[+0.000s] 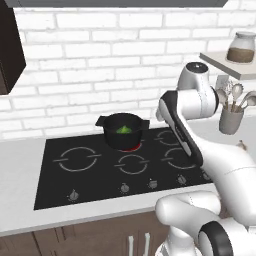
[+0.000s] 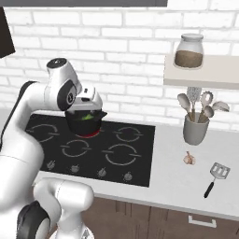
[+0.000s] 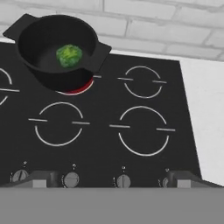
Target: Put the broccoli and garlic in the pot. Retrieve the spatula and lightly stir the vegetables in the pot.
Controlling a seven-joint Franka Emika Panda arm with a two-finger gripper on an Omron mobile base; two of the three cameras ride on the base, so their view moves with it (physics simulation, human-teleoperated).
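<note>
The black pot (image 3: 57, 48) stands on the back-middle burner, which glows red beneath it. Inside it lies the green broccoli (image 3: 69, 55), also seen as the broccoli (image 2: 86, 116) in the pot (image 2: 86, 122) and as the broccoli (image 1: 124, 129) in the pot (image 1: 122, 132). The garlic (image 2: 189, 158) rests on the counter right of the stove, in front of the utensil cup. Further right lies the spatula (image 2: 216, 175), flat on the counter. My gripper (image 3: 111, 181) is open and empty, raised over the stove's front edge. From the right base view, the gripper (image 2: 88, 109) overlaps the pot.
A grey utensil cup (image 2: 195, 130) with spoons stands by the wall under a shelf (image 2: 200, 70) carrying a glass jar (image 2: 189, 51). The black stovetop (image 3: 131, 131) has a row of knobs (image 3: 123, 180) along its front. My own arm blocks the stove's right side in the left base view.
</note>
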